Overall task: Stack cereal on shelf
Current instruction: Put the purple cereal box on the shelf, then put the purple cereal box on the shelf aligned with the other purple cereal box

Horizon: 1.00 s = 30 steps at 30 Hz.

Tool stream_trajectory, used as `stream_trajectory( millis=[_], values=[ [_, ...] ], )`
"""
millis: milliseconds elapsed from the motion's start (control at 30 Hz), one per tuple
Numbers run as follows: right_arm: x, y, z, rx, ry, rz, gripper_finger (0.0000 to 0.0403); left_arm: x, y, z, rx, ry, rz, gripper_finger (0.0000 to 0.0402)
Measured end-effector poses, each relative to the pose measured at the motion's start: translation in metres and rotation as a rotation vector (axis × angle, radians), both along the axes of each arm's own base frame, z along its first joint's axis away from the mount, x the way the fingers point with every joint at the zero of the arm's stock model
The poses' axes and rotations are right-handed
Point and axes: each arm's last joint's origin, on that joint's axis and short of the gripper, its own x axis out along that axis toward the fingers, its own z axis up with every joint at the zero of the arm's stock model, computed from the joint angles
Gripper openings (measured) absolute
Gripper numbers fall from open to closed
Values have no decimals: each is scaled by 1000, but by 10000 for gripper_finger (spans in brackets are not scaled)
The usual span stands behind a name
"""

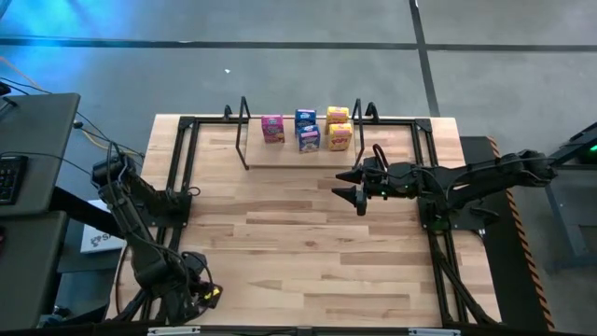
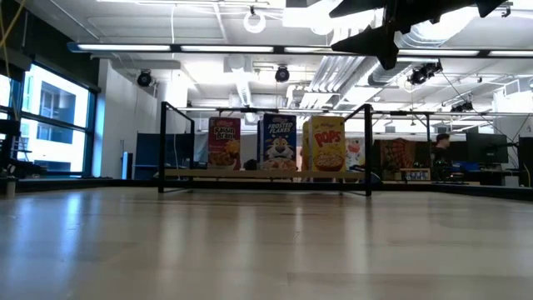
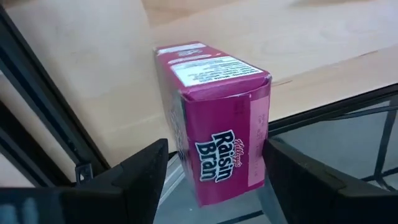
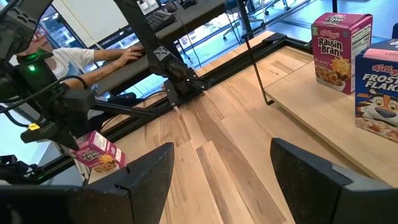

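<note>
Magenta box between my left hand's fingers, last run to the shelf ahead.

Nearest me, the left hand point(image 3: 214, 180) sits off the surface's point(image 1: 308, 243) front-left corner, its fingers spread around a Raisin Bran box point(image 3: 214, 118); whether they actually pinch it, I cannot tell. I'd close squarely on its flat sides, lift clear, then travel. Farther on, the right hand point(image 1: 356, 187) hovers wide and empty just before the shelf point(image 1: 244, 131), which carries the other cereal boxes point(image 1: 308, 129).

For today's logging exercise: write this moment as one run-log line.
left gripper: around pink Raisin Bran box, table's near-left corner | right gripper: open, empty, before shelf | shelf: five boxes
</note>
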Motion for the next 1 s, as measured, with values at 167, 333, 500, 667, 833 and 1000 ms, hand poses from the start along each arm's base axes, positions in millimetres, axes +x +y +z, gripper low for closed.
stream_trajectory(
  millis=[167, 333, 500, 667, 833, 1000],
  values=[
    [0, 0, 0, 0, 1, 0, 264, -1, 3, -5, 47, 27, 0, 254],
    [0, 0, 0, 0, 2, 0, 264, -4, 4, -1, 28, 38, -22, 254],
    [0, 0, -1, 0, 6, 0, 264, -8, 11, 4, 56, 47, -17, 254],
    [0, 0, -1, 0, 6, 0, 264, -7, 12, 3, 96, 10, -21, 254],
    [0, 0, -1, 0, 6, 0, 264, -1, 7, -7, 130, 2, -179, 247],
    [0, 0, -1, 0, 6, -1, 264, 3, 7, -26, 160, 61, -315, 191]
  ],
)
